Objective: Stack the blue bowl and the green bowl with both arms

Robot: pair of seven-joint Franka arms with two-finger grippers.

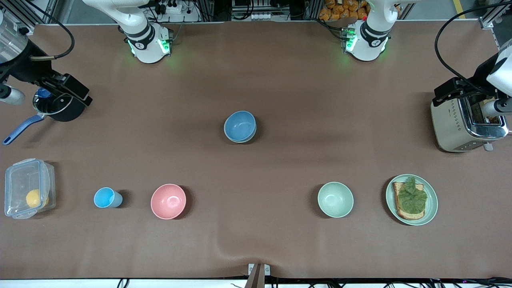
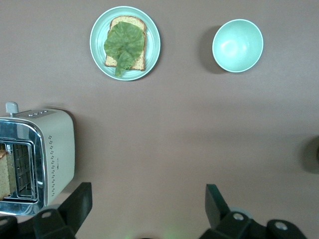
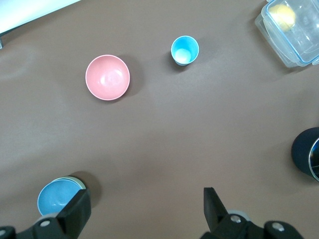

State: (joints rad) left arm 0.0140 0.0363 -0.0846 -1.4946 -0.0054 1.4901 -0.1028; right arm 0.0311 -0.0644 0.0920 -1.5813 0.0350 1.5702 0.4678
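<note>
Both tools stand open and empty, each arm waiting raised at its own end of the desk. Left tool (image 2: 147, 209): fingers spread wide, over bare desk beside the toaster (image 2: 36, 160). Right tool (image 3: 144, 214): fingers spread wide, over bare desk between the dark pan (image 3: 306, 154) and the stacked bowls.

Items, near to far from the front camera:
- Lidded box (image 1: 28, 188) with a yellow fruit inside, cup (image 1: 106, 197), pink bowl (image 1: 168, 201), pale mint bowl (image 1: 335, 199), plate (image 1: 431, 204) with toast and a leaf; one row, well apart from each other.
- Blue bowl (image 1: 240, 125): mid-desk, upright, mouth up, nested in the green bowl (image 1: 251, 138), of which only a thin rim shows beneath it. Round, so no long axis. The pair sits well apart from both tools, roughly between the two arms' ends; in the right wrist view it lies just beside one finger.
- Toaster at the left arm's end; pan at the right arm's end.

Open room: bare desk (image 1: 280, 240) all round the stack; desk edges well away from it.
</note>
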